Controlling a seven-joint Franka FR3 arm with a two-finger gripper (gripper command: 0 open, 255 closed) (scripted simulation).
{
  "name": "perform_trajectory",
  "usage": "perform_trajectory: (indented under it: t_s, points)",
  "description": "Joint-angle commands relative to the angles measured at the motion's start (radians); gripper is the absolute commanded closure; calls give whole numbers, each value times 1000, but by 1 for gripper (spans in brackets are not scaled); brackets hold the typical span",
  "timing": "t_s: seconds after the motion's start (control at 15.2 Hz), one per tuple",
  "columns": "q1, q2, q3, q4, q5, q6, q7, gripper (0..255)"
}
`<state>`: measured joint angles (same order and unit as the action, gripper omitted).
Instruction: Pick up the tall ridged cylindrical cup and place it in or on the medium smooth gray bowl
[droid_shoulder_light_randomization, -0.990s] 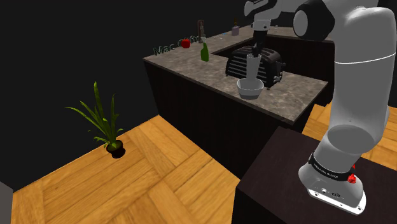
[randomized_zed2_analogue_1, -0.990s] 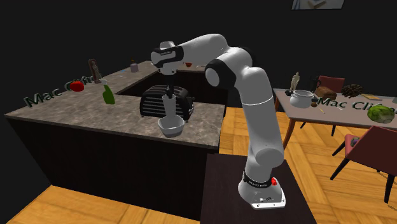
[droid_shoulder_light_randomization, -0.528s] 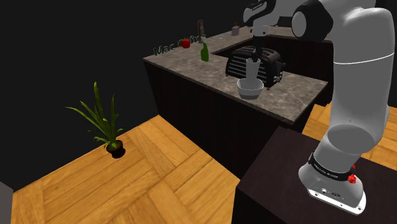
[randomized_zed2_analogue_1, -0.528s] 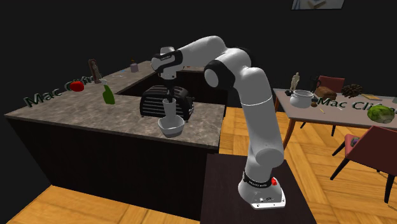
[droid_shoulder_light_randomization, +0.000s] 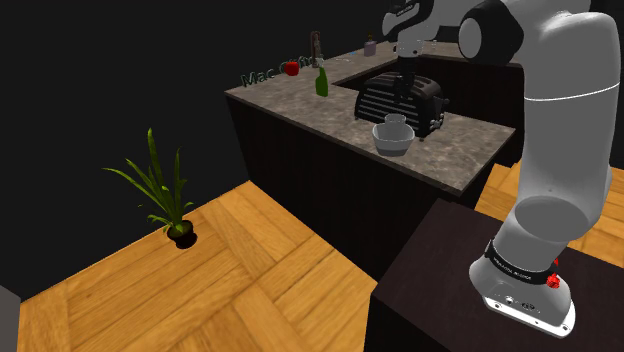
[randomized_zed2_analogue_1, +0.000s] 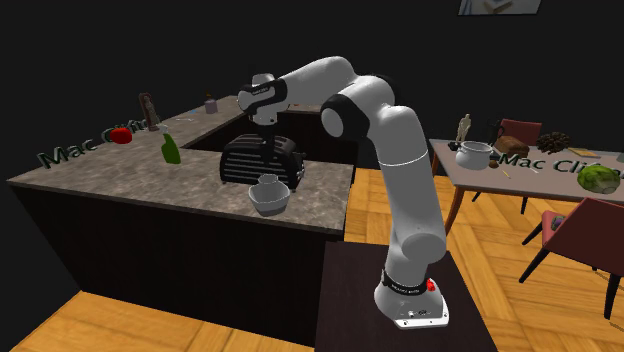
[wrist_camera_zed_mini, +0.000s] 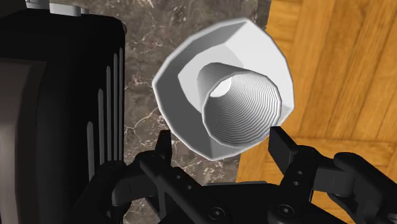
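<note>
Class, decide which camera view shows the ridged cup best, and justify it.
The wrist view: it looks down into the ridged cup, standing in the bowl. The shoulder and second exterior views show its top above the bowl's rim.

Let go of the ridged cup (wrist_camera_zed_mini: 242, 105), a second ago clasped and hanging just above the grey bowl (wrist_camera_zed_mini: 184, 73); now stands upright inside that bowl, mouth up. Spread the black fingers (wrist_camera_zed_mini: 283, 143) apart (half a second ago closed on the cup's upper wall), clear of its rim now. Came down a little toward the bowl first, then stopped straight above it with the gripper (droid_shoulder_light_randomization: 404, 92) empty.
</note>
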<state>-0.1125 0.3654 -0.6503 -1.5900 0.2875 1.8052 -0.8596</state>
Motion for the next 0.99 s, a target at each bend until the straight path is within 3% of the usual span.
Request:
perform_trajectory:
  t_s: [0.0,0.13,0.4,0.92]
  points:
    - [0,0,0,0,0,0,0,0]
    - [0,0,0,0,0,0,0,0]
    - [-21,1,-7,129,-6,-127,9,0]
    - [-21,1,-7,129,-6,-127,9,0]
